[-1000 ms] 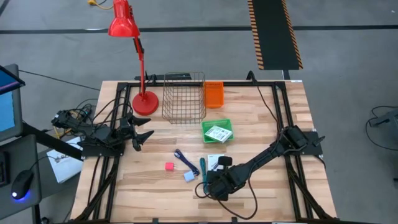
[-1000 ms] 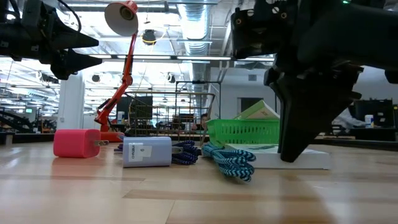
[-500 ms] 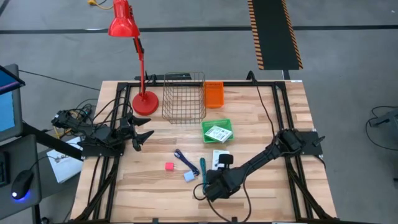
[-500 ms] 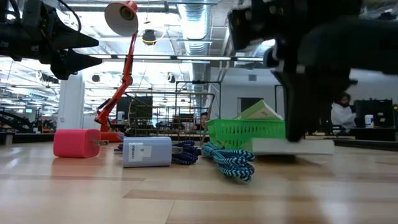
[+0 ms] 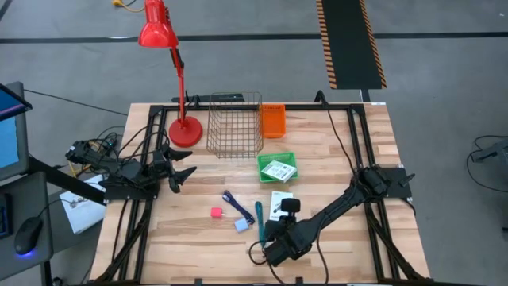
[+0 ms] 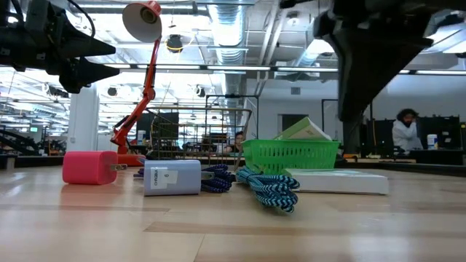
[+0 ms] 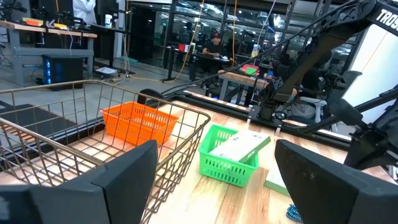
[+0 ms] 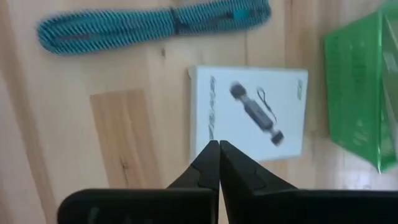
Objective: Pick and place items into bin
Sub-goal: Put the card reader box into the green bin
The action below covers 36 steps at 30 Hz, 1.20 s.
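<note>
A white box (image 5: 279, 199) printed with a dark stick lies flat on the table; it also shows in the right wrist view (image 8: 249, 112). My right gripper (image 8: 219, 149) is shut and hangs above the box's edge (image 6: 351, 109), touching nothing. Left of the box lie a teal braided cord (image 5: 259, 214), a dark blue cord (image 5: 232, 201), a pink cube (image 5: 216, 212) and a pale-blue cube (image 5: 241, 225). The wire bin (image 5: 235, 123) stands at the back. My left gripper (image 5: 184, 173) waits open at the table's left edge.
A green basket (image 5: 277, 168) holding a white packet stands just beyond the box. An orange basket (image 5: 272, 121) sits right of the wire bin, and a red desk lamp (image 5: 184, 127) stands to its left. Bare wood lies along the table's near edge and right side.
My right gripper has risen from the white box, where its shut fingers stood a second ago, to well above it, and it has tipped more steeply downward. It has stayed shut. The box now lies uncovered on the table.
</note>
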### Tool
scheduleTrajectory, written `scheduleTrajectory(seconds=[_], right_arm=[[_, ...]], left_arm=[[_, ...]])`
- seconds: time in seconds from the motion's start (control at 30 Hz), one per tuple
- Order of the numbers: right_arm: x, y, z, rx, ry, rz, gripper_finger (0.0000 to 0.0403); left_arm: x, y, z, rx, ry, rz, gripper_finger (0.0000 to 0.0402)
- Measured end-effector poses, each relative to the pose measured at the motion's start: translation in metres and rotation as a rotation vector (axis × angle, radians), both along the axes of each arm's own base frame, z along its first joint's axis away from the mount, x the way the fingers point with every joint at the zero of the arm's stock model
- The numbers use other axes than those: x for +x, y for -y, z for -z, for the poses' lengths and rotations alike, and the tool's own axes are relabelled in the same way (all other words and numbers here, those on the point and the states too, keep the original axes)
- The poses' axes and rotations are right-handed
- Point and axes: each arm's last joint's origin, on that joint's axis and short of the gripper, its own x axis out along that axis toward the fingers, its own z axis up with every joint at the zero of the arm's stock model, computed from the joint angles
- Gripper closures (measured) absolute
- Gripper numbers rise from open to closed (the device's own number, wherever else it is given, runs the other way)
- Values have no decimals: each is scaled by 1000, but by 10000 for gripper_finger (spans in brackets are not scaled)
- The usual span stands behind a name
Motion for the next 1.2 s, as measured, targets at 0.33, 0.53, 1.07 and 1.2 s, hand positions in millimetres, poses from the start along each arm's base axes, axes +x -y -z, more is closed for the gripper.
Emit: scheduleTrajectory(seconds=[0.33, 0.53, 1.07, 1.2], right_arm=[[6, 9, 3, -1, 68, 107, 402], [11, 16, 10, 24, 113, 184, 403], [-3, -18, -6, 107, 479, 643, 403], [-6, -29, -12, 154, 585, 741, 403]], left_arm=[[0, 0, 0, 0, 0, 0, 88], [0, 0, 0, 0, 0, 0, 88], [0, 0, 0, 0, 0, -1, 88], [0, 0, 0, 0, 0, 0, 88]])
